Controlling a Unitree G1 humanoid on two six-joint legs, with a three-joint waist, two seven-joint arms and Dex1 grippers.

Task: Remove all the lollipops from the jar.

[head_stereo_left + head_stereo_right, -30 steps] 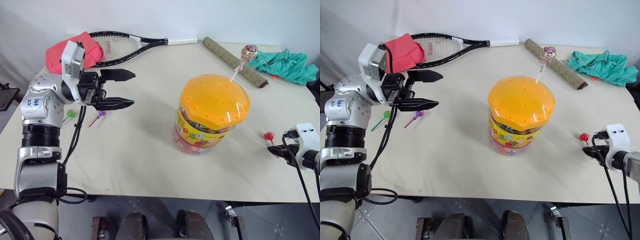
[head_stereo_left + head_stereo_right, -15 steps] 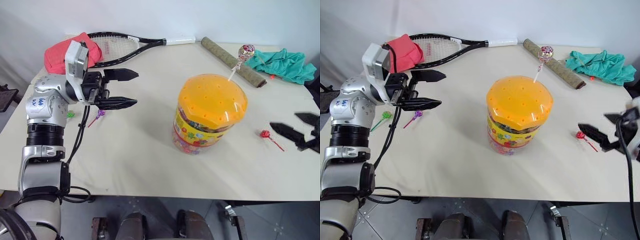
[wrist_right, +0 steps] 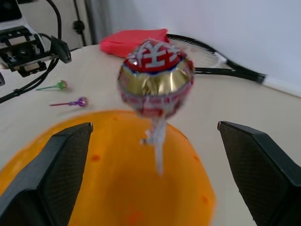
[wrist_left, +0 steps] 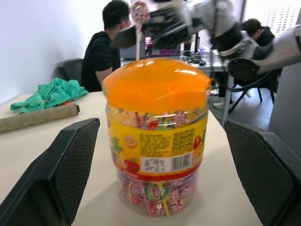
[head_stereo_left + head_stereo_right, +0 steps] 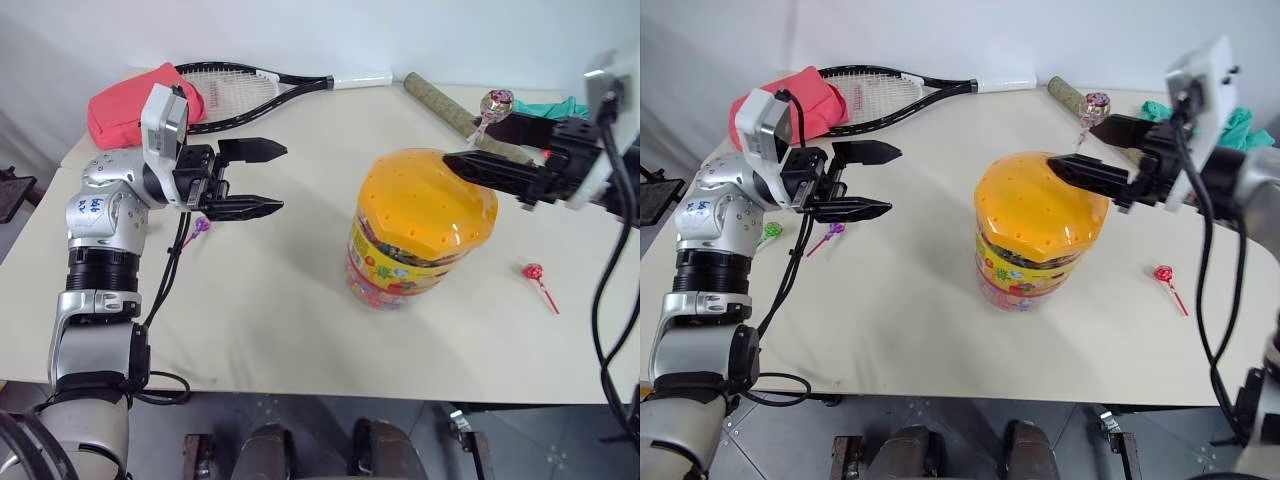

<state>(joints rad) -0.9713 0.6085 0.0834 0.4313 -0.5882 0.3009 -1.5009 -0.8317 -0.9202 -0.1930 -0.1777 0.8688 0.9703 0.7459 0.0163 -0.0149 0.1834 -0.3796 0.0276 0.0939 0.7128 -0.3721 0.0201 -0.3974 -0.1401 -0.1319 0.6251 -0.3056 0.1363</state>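
The jar [image 5: 398, 262] stands mid-table, a clear tub with a domed orange lid [image 5: 425, 200]. One pink-silver lollipop [image 5: 497, 102] sticks upright out of the lid's far side. My right gripper [image 5: 468, 142] hovers open over that side of the lid, level, with the lollipop [image 3: 155, 77] just ahead between its fingers, untouched. A red lollipop [image 5: 533, 271] lies on the table right of the jar. Purple [image 5: 201, 224] and green [image 5: 770, 231] lollipops lie at the left. My left gripper [image 5: 282, 178] is open and empty, held above the table left of the jar, pointing at it.
A tennis racket [image 5: 240, 90] and a red pouch [image 5: 125, 105] lie at the back left. A brown roll [image 5: 445, 100] and a teal cloth [image 5: 1238, 128] lie at the back right. People [image 4: 106, 52] sit at desks beyond the table.
My right gripper left the red lollipop on the table near the right edge and swung up and left to the lollipop on the lid, fingers open. The left gripper stayed put.
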